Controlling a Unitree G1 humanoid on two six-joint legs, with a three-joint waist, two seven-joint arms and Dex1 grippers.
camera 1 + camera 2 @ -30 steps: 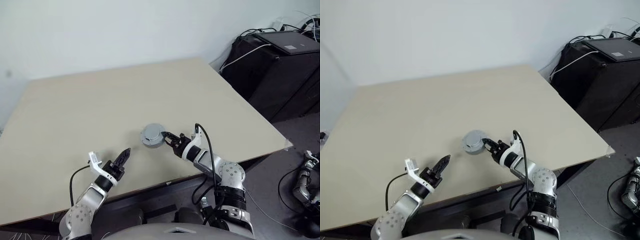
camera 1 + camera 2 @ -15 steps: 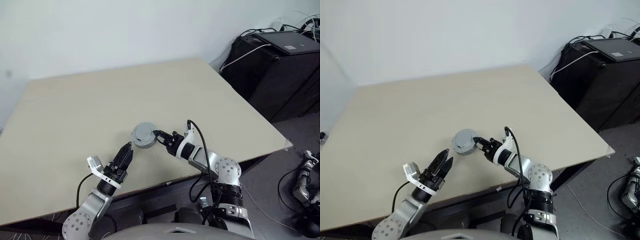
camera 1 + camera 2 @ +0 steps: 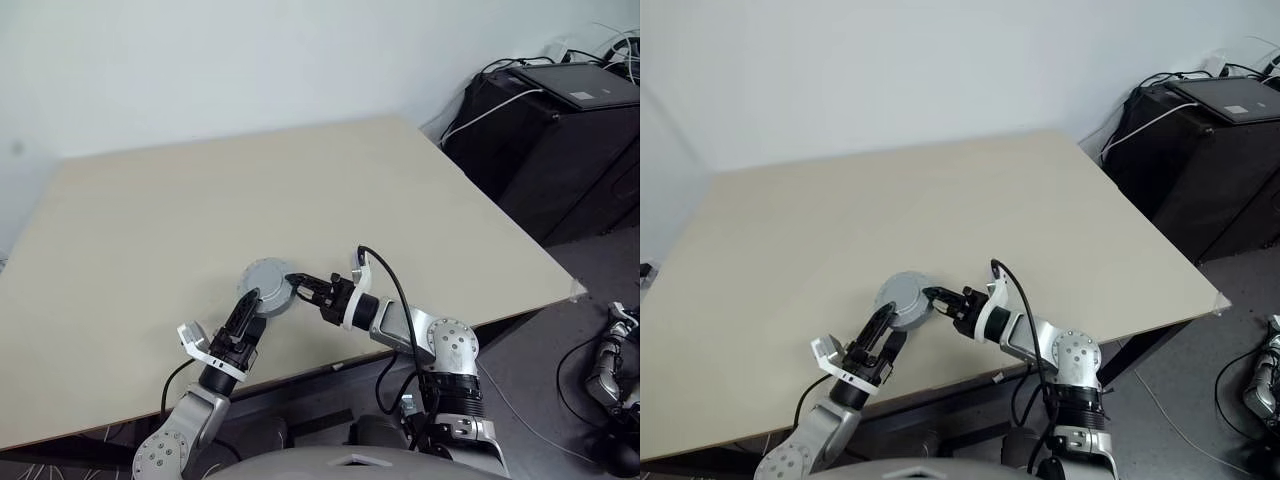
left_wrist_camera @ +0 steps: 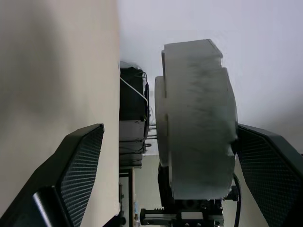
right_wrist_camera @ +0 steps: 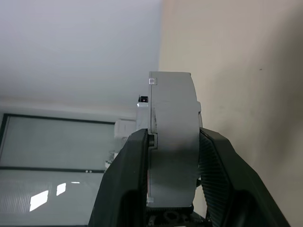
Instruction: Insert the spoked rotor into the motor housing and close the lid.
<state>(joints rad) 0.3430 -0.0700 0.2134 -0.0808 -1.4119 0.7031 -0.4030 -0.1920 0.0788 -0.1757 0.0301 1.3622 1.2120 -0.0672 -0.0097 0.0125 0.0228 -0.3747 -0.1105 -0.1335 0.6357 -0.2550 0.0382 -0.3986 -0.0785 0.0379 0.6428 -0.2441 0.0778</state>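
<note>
My right gripper (image 3: 297, 285) is shut on the rim of a thick grey round part, the motor housing (image 3: 266, 283), and holds it well above the table near the front edge. The flat grey lid (image 3: 902, 295) closes its upper face, and a seam runs around the side (image 5: 173, 123). My left gripper (image 3: 247, 308) is open, with one finger (image 4: 80, 161) on each side of the housing (image 4: 196, 118) and a clear gap only between the lower finger and it. The right fingers (image 5: 215, 165) pinch the part's two flat faces. The spoked rotor is hidden.
The beige table (image 3: 200, 200) stretches far back and to both sides. A black cabinet (image 3: 560, 130) with cables stands on the floor beyond the table's right corner. A white wall is behind.
My right gripper has carried the housing left and toward me, slightly up. My left gripper has rolled and opened wide, and its fingers now stand on either side of the housing.
</note>
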